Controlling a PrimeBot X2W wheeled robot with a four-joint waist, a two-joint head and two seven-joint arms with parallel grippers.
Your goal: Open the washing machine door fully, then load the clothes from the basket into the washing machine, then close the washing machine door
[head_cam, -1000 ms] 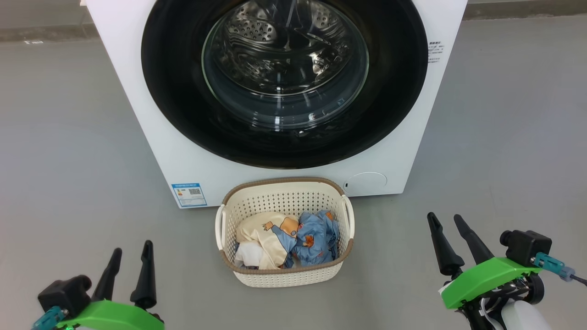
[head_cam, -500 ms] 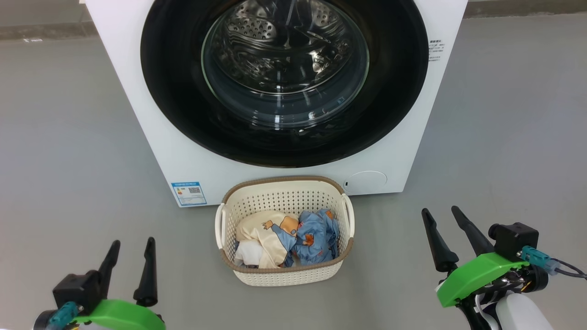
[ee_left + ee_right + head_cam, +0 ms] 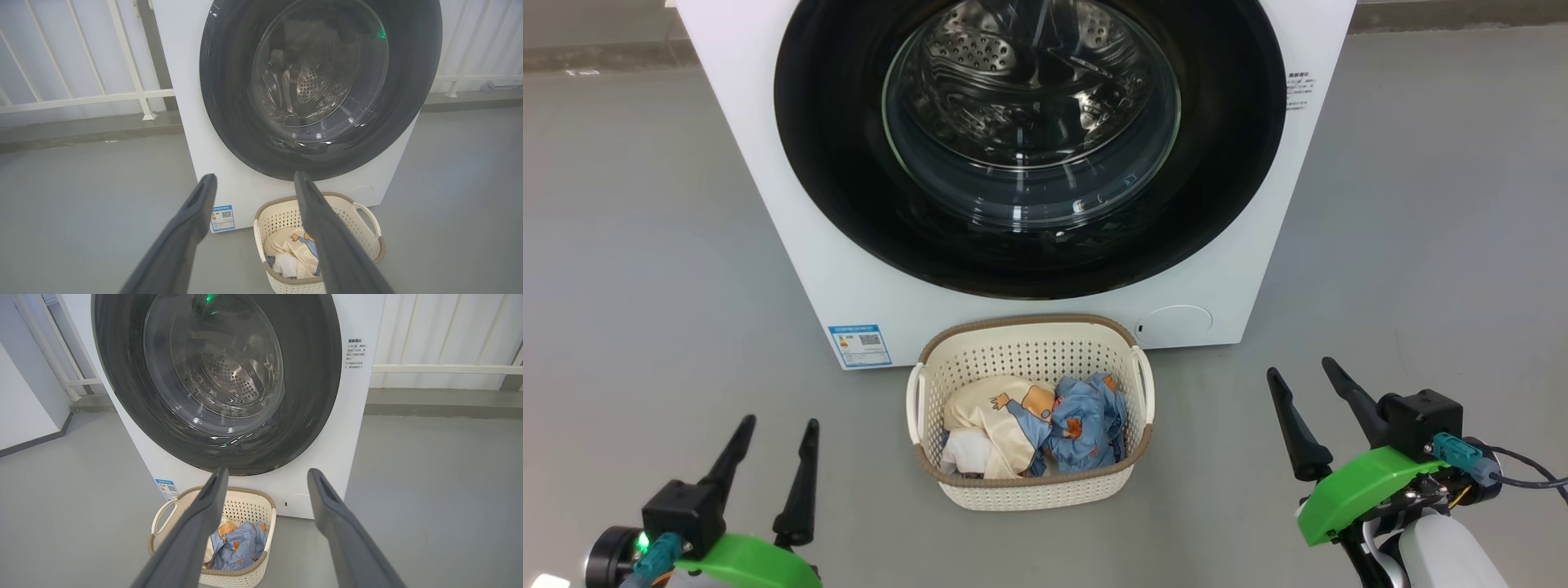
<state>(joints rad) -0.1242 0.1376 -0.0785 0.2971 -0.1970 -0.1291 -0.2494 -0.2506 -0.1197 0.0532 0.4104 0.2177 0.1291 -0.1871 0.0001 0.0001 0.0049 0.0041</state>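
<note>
The white washing machine (image 3: 760,163) stands ahead, its door (image 3: 833,163) shut flat against the front: black rim around a clear glass window with the steel drum behind it. Directly before it on the floor sits the cream basket (image 3: 1029,359), holding light blue printed and cream clothes (image 3: 1086,425). My left gripper (image 3: 778,425) is open, low and left of the basket, nothing between its fingers. My right gripper (image 3: 1298,369) is open to the basket's right, also holding nothing. Both wrist views look past spread fingers at the door (image 3: 229,102) (image 3: 118,375) and the basket (image 3: 278,216) (image 3: 249,508).
Grey floor (image 3: 629,269) stretches on both sides of the machine. A blue label (image 3: 859,345) and a round filter cap (image 3: 1174,324) sit low on its front. A white railing (image 3: 81,98) runs behind it, and a white wall (image 3: 24,396) stands to its left.
My left gripper has shifted a little to the right and forward. My right gripper has crept forward and slightly left. Both stayed open; door, basket and clothes are unchanged.
</note>
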